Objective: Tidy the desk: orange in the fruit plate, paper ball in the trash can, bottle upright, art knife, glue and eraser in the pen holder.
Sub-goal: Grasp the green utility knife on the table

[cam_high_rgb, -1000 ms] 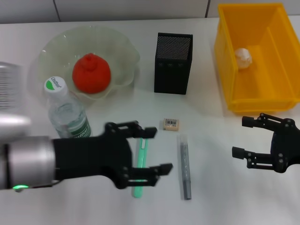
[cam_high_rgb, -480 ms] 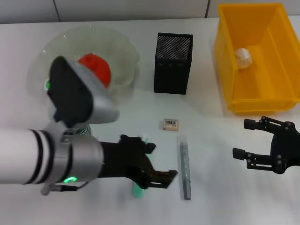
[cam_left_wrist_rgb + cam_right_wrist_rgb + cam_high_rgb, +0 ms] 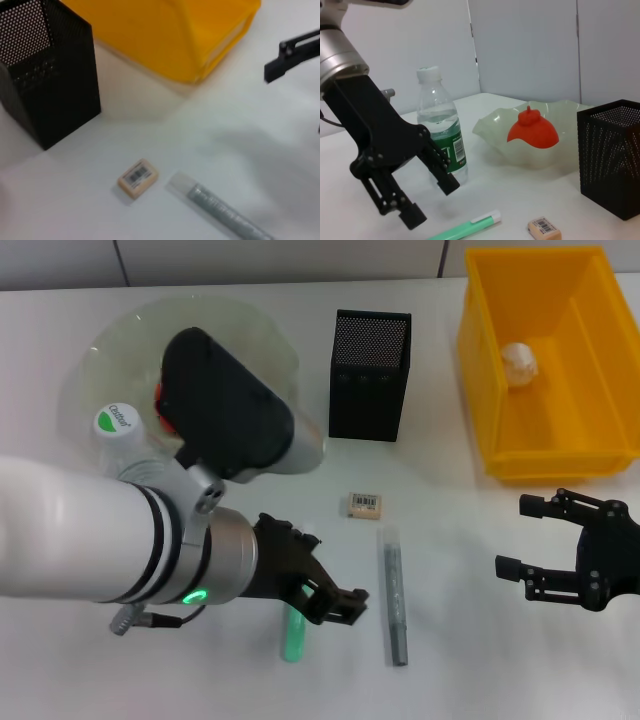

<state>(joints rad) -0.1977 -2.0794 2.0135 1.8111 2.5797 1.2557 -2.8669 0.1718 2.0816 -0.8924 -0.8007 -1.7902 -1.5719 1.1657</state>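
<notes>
My left gripper (image 3: 328, 570) is open and empty, its fingers straddling the upper part of the green art knife (image 3: 292, 638), just above it. The right wrist view shows this gripper (image 3: 432, 202) over the knife (image 3: 470, 227). The beige eraser (image 3: 365, 504) and the grey glue stick (image 3: 393, 595) lie to its right on the table. The black mesh pen holder (image 3: 370, 375) stands behind them. The bottle (image 3: 116, 421) stands upright, mostly hidden by my left arm. The orange (image 3: 532, 131) sits in the fruit plate (image 3: 250, 330). My right gripper (image 3: 560, 545) is open and empty, in front of the trash can (image 3: 480, 350).
The paper ball (image 3: 519, 362) lies inside the trash can. My left forearm covers most of the table's left half. The left wrist view shows the pen holder (image 3: 45, 75), the eraser (image 3: 137, 177), the glue stick (image 3: 220, 210) and the bin (image 3: 170, 30).
My left arm has swung up and over, turning the wrist downward, and its gripper has come down to just above the green art knife. The right gripper has barely moved.
</notes>
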